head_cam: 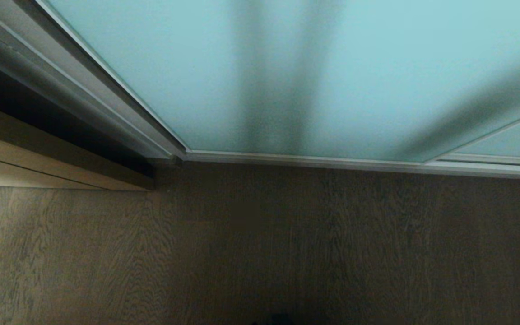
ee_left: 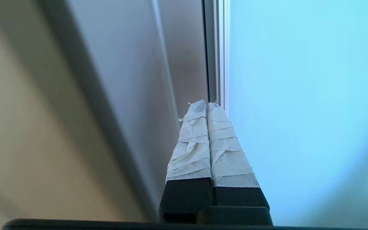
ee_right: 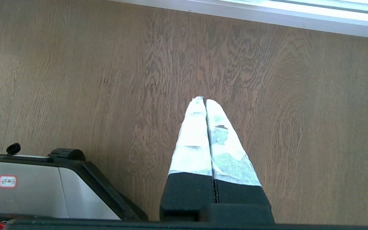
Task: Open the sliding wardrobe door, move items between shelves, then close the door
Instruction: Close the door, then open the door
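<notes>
The sliding wardrobe door [head_cam: 332, 67] is right ahead, shut. The left hand [ee_left: 207, 107], fingers pressed together, points at its metal frame [ee_left: 218, 48]. Push the frame sideways, slowly. The right hand [ee_right: 203, 101], pressed together too, hangs over the floor [ee_right: 75, 80].

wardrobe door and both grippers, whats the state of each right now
door: closed, its bottom frame sits on the floor track, nothing of the inside shows
left gripper: shut, empty, tips pointing at the door's frame edge
right gripper: shut, empty, pointing down over the wood floor
</notes>
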